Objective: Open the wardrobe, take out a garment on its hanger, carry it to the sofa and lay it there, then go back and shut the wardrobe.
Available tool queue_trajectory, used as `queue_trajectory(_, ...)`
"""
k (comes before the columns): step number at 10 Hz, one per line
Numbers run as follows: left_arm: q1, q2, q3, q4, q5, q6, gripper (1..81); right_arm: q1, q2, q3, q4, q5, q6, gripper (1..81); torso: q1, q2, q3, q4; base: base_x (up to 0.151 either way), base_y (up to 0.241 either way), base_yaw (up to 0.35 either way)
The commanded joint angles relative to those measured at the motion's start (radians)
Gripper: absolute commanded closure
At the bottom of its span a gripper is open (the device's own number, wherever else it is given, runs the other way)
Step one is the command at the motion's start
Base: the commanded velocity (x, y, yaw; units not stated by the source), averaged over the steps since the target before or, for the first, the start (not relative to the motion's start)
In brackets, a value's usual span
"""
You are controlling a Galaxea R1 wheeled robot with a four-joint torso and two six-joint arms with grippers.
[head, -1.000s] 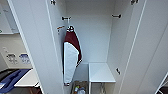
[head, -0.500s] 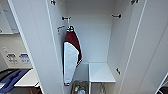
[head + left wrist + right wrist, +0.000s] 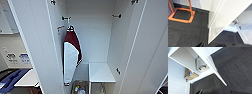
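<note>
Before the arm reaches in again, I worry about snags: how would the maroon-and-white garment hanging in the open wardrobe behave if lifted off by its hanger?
The maroon-and-white garment hangs long and slack from its hanger, so it would likely flop and sway. It looks like light cloth, probably easy to lift. Its low hem, close to the wardrobe's left door, could drag or catch.

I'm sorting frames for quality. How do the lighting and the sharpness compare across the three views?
Head view: soft, evenly lit, the wardrobe doors lean outward, the maroon garment blurred. Left wrist view: bright door, dark carpet, orange frame. Right wrist view: wicker basket soft.
</note>
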Motion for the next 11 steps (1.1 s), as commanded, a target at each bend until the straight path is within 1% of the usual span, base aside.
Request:
queue_trajectory(1,-0.21,-0.131,-0.019,-0.011,0.075,-0.113,1.0,0.15,-0.139,-0.036,-0.003,-0.014,0.103,1.0,0.0,0.0,0.0,0.0,0.0,0.0,0.0)
queue_trajectory(2,-0.276,-0.137,-0.025,-0.011,0.129,-0.133,1.0,0.184,-0.151,-0.054,-0.002,-0.018,0.143,1.0,0.0,0.0,0.0,0.0,0.0,0.0,0.0)
queue_trajectory(3,-0.341,-0.142,-0.036,-0.012,0.176,-0.158,1.0,0.219,-0.16,-0.083,-0.003,-0.029,0.206,1.0,0.0,0.0,0.0,0.0,0.0,0.0,0.0)
queue_trajectory(4,-0.388,-0.159,-0.045,-0.011,0.183,-0.187,1.0,0.256,-0.174,-0.106,-0.005,-0.034,0.272,1.0,0.001,0.0,0.0,0.0,0.0,0.0,0.0)
queue_trajectory(5,-0.447,-0.172,-0.042,-0.012,0.189,-0.199,1.0,0.305,-0.192,-0.102,-0.005,-0.04,0.319,1.0,0.001,0.0,0.0,0.0,0.0,0.0,0.0)
queue_trajectory(6,-0.505,-0.177,-0.036,-0.012,0.226,-0.207,1.0,0.368,-0.211,-0.08,-0.006,-0.067,0.365,1.0,0.001,0.0,-0.001,0.0,0.0,0.0,0.0)
queue_trajectory(7,-0.568,-0.17,-0.036,-0.012,0.281,-0.22,1.0,0.447,-0.222,-0.042,-0.006,-0.113,0.399,1.0,0.002,0.001,-0.001,0.0,0.0,0.0,0.0)
queue_trajectory(8,-0.638,-0.153,-0.034,-0.014,0.313,-0.233,1.0,0.539,-0.222,0.01,-0.003,-0.196,0.41,1.0,0.002,0.001,-0.001,0.0,0.0,0.0,0.0)
queue_trajectory(9,-0.72,-0.119,-0.03,-0.014,0.409,-0.234,1.0,0.615,-0.208,0.047,0.007,-0.257,0.413,1.0,0.002,0.001,-0.002,0.0,0.0,0.0,0.0)
queue_trajectory(10,-0.784,-0.082,-0.015,-0.014,0.491,-0.234,1.0,0.678,-0.188,0.081,0.012,-0.288,0.424,1.0,0.002,0.002,-0.002,0.0,0.0,0.0,0.0)
queue_trajectory(11,-0.83,-0.056,0.012,-0.024,0.524,-0.234,1.0,0.725,-0.16,0.104,0.012,-0.319,0.444,1.0,0.002,0.002,-0.002,0.0,0.0,0.0,0.0)
